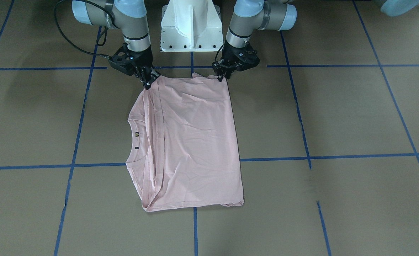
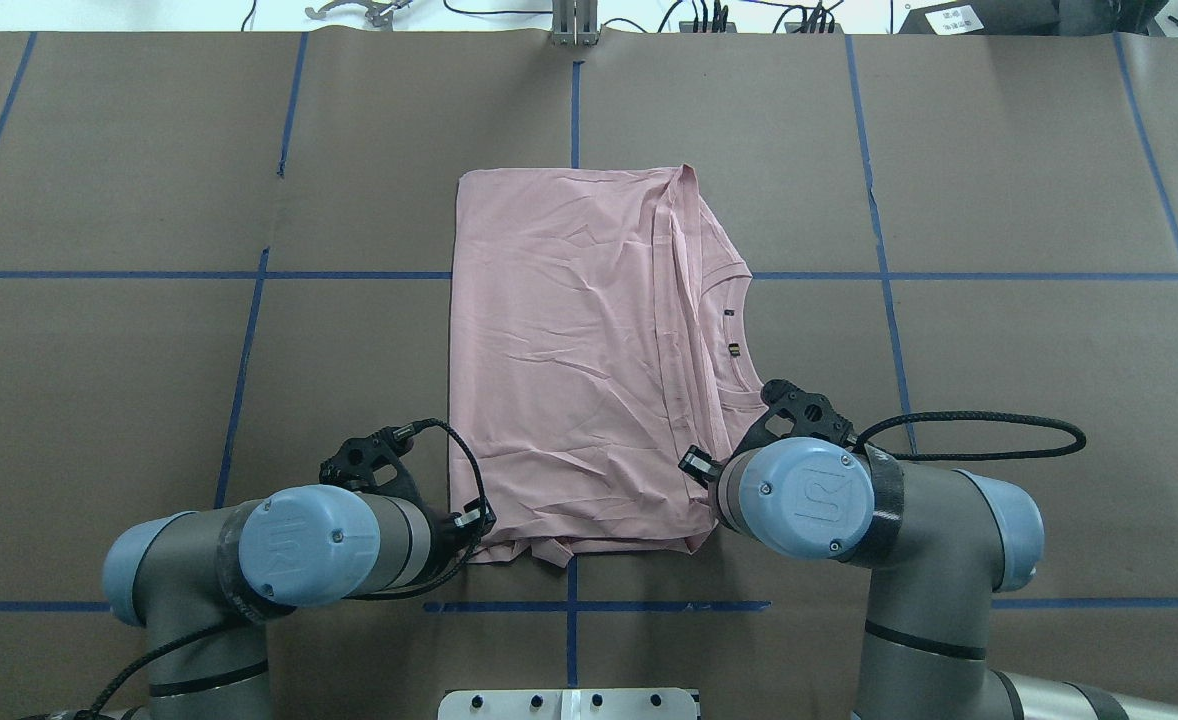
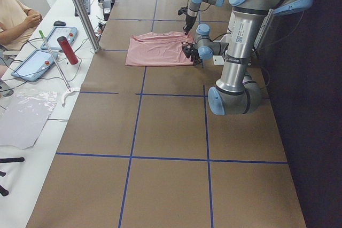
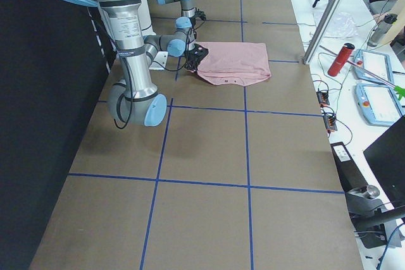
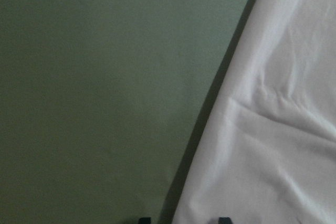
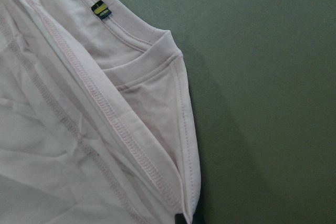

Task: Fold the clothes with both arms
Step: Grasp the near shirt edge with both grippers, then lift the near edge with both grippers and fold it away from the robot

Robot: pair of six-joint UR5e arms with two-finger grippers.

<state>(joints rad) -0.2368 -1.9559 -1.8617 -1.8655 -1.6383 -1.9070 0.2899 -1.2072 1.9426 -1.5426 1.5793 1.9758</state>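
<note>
The pale pink T-shirt lies folded on the brown table, plain back up, collar and neck label towards my right arm. It also shows from overhead. My left gripper is at the shirt's near corner; in the left wrist view its tips stand apart astride the shirt's edge. My right gripper is at the other near corner by the collar. In the right wrist view its tips sit close together on the shoulder edge. The Snoopy drawing is hidden.
The white pedestal base stands just behind the shirt's near edge. Blue tape lines grid the table. Beyond the far edge are a metal post, a red bottle, tablets and a seated person.
</note>
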